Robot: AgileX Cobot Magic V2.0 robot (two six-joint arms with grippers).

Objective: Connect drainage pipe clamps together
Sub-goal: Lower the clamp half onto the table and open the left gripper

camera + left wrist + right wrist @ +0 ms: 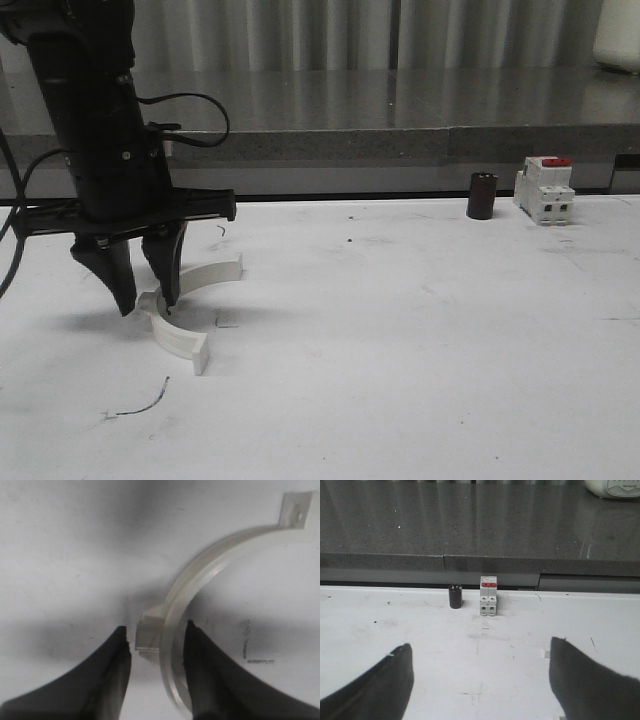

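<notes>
Nearest the robot, a thin dark squiggle [140,400] is drawn on the white desk [420,340]. Just beyond it lies a drainage pipe clamp [178,335], a white half-ring resting on the left part of the desk, its near flat end tab pointing toward the robot and its far tab [232,266] reaching away to the right. In the front view I see one curved piece with certainty; whether a second half-ring lies with it, I cannot tell.

The left end effector [148,300] points down over the middle of that curve, tips at or just above the desk. In the left wrist view its dark fingers [112,670] stand slightly apart, straddling the clamp's band and small outer ear [150,635], the right finger close against the band, the left finger just beside the ear; a firm pinch is not evident. The far tab [296,511] with its small hole shows clearly there.

The right end effector [480,680] is spread wide above bare desk, holding nothing.

Far back on the right, near the grey ledge [400,110], stand a small dark cylinder [482,195] and, just beside it, a white breaker with a red switch [545,190]
</notes>
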